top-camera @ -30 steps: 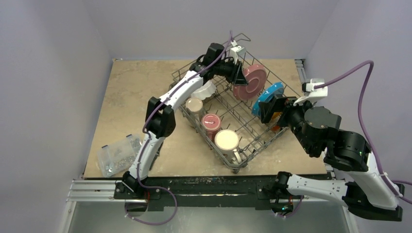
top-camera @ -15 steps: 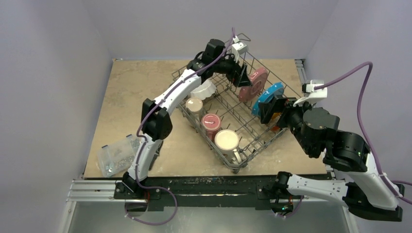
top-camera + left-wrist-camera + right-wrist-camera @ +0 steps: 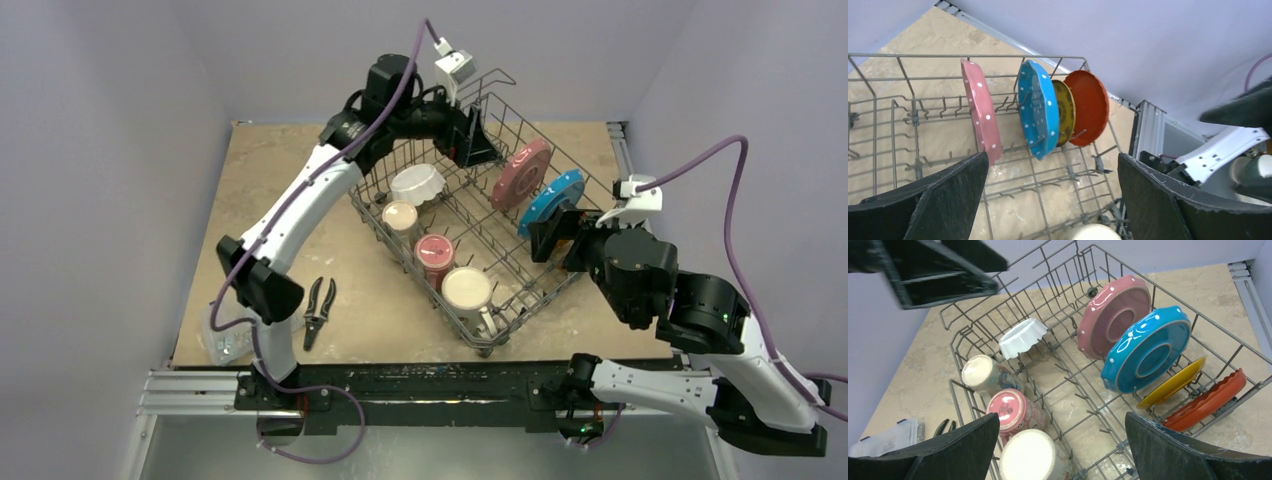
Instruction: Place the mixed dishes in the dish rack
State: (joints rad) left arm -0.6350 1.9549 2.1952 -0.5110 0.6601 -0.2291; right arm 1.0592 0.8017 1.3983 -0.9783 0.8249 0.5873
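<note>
When read from the arm bases outward: black-handled pliers (image 3: 318,308) and clear plastic box (image 3: 226,340) of small metal parts on the table (image 3: 260,200), near left, outside the rack, not for loading; right gripper (image 3: 548,236), jaws wide, holding nothing, just beside the near-right wall of the dish rack (image 3: 530,305); rack's left row, near to far: cream mug (image 3: 467,290), maroon mug (image 3: 435,252), small beige cup (image 3: 400,215), white fluted bowl (image 3: 417,183), each among the tines; rack's right row, plates on edge between tines: red-orange plate (image 3: 1209,399), yellow plate (image 3: 1173,382), blue plate (image 3: 550,200) with white dots, pink plate (image 3: 520,173); left gripper (image 3: 478,148), jaws wide, empty, hanging above the rack's far end beside the raised wire handle (image 3: 495,76), apart from the pink plate. Step in hand, by judgement: last placement done, no dish visible outside the rack. Next move, by judgement: both arms lifted up and back, clear of the handle and the plate rims; risk of knocking the pink plate out of its slot.
</note>
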